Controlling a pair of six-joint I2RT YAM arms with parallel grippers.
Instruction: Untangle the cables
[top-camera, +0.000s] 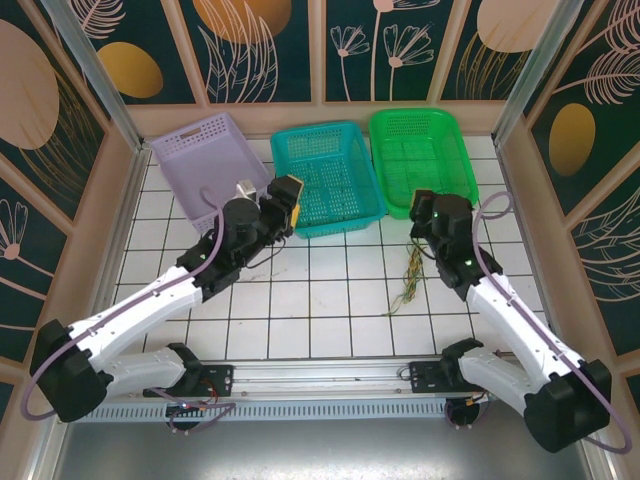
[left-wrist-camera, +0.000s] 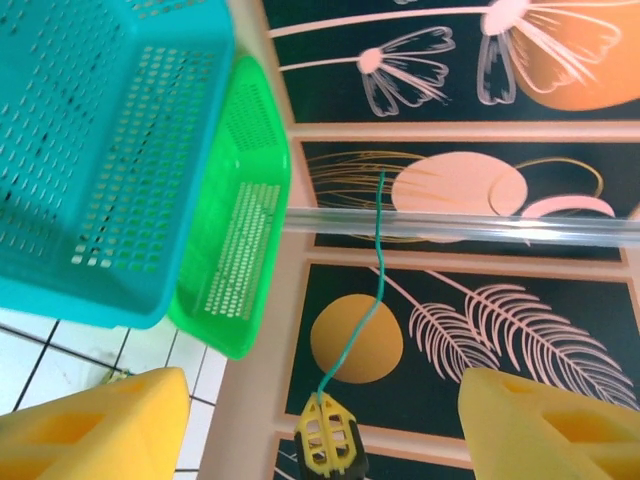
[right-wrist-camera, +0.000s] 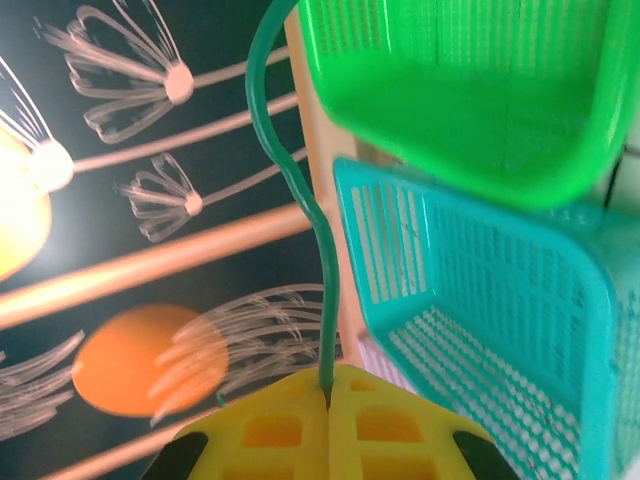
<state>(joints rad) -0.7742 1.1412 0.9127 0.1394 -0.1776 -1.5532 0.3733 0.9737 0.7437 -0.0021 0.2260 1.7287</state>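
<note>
Green cable (right-wrist-camera: 318, 230) clamped in right end effector (right-wrist-camera: 328, 395), long axis extending ahead of fingertips. Left end effector (left-wrist-camera: 322, 385) released; cable located ahead, well apart.

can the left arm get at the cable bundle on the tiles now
Probably yes: the left end effector is open and empty, with bare tiles between it and the cable bundle.

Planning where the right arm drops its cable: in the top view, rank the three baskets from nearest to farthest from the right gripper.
1. Green basket, just behind the right gripper, which grips a green cable.
2. Teal basket, middle, to its left.
3. Lilac basket, far left.
</note>
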